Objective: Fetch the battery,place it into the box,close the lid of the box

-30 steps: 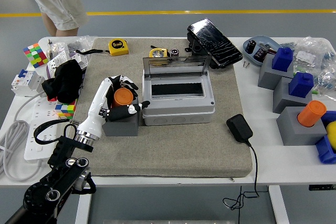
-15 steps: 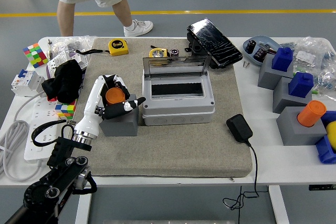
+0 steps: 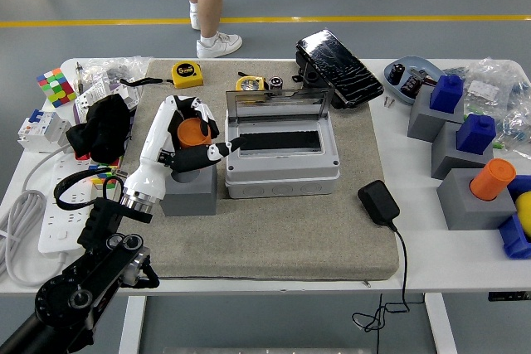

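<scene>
Left hand [image 3: 189,140]: glossy white shell with black finger joints, on a black arm entering from the desk's near-left corner. Fingers curled round the orange battery [image 3: 194,132], a short smooth cylinder, held above the grey holder block [image 3: 189,191]; its base has cleared the block's socket. One dark fingertip points toward the box.

Box [image 3: 282,153]: pale grey moulded plastic enclosure, rectangular, just right of the block, near the middle of the mat. Its smoky translucent lid [image 3: 278,104] stands raised along the far side, and the dark rectangular opening is exposed.

Mat [image 3: 265,230]: coarse beige felt covering the centre of the white desk [image 3: 431,263].

Far edge of the mat: yellow tape measure [image 3: 187,74], rounded casing; a second, smaller yellow tape [image 3: 250,83]; a black glossy wrapped slab [image 3: 339,67], tilted.

Near-right part of the mat: black power adapter [image 3: 378,202], matte, with its cable running off the near edge.

Right end of the desk: grey blocks carrying two blue batteries [image 3: 449,93] [image 3: 477,133] and a second orange battery [image 3: 493,179].

Left end of the desk: colour cube [image 3: 55,86], black cloth bundle [image 3: 104,127], white power strip [image 3: 66,205].

Beyond the far edge: a person's legs [image 3: 209,6], on the grey floor.
</scene>
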`<control>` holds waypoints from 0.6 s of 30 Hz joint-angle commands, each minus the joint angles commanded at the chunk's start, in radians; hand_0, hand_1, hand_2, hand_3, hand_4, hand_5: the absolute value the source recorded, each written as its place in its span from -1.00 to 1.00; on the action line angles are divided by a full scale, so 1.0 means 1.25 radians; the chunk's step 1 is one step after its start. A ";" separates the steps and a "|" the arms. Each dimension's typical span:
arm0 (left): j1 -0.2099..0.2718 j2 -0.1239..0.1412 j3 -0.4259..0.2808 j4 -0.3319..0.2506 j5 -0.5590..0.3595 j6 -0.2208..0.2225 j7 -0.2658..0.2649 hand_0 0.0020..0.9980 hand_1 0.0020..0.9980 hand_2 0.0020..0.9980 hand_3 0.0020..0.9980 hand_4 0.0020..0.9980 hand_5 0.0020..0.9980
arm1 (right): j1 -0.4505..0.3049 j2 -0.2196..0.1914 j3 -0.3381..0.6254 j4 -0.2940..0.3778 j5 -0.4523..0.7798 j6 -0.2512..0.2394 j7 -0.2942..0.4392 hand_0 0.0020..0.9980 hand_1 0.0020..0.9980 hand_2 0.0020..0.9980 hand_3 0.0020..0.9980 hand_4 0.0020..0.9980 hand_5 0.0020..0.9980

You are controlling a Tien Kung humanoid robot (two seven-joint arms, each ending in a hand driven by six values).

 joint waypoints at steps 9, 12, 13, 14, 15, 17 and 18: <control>-0.177 0.014 0.164 -0.009 0.183 -0.010 0.157 -0.97 -0.96 -0.82 -0.76 1.00 -1.00 | 0.000 -0.001 -0.004 0.000 0.006 0.000 0.000 0.29 0.30 0.32 0.15 0.96 0.16; -0.236 -0.007 0.212 0.024 0.255 -0.021 0.221 -0.97 -0.96 -0.82 -0.74 1.00 -1.00 | 0.001 -0.001 -0.010 0.000 0.013 -0.001 0.000 0.29 0.30 0.32 0.15 0.96 0.16; -0.250 -0.013 0.221 0.032 0.273 -0.025 0.236 -0.97 -0.96 -0.82 -0.74 1.00 -1.00 | 0.001 -0.001 -0.010 0.000 0.013 -0.001 0.000 0.29 0.30 0.32 0.15 0.96 0.16; -0.268 -0.023 0.231 0.045 0.296 -0.029 0.256 -0.97 -0.96 -0.82 -0.74 1.00 -1.00 | 0.001 -0.001 -0.010 0.000 0.013 0.000 0.000 0.29 0.30 0.32 0.15 0.96 0.16; -0.281 -0.032 0.237 0.058 0.312 -0.034 0.272 -0.97 -0.96 -0.82 -0.74 1.00 -1.00 | 0.000 -0.001 -0.010 0.000 0.012 0.000 -0.001 0.29 0.30 0.32 0.15 0.96 0.16; -0.301 -0.033 0.244 0.079 0.342 -0.040 0.295 -0.97 -0.96 -0.82 -0.74 1.00 -1.00 | 0.000 -0.002 -0.010 0.000 0.010 0.000 -0.002 0.29 0.30 0.32 0.15 0.96 0.16; -0.311 -0.033 0.245 0.089 0.358 -0.043 0.307 -0.96 -0.96 -0.82 -0.74 1.00 -0.90 | 0.000 -0.002 -0.010 0.000 0.010 0.000 -0.001 0.29 0.30 0.32 0.15 0.96 0.16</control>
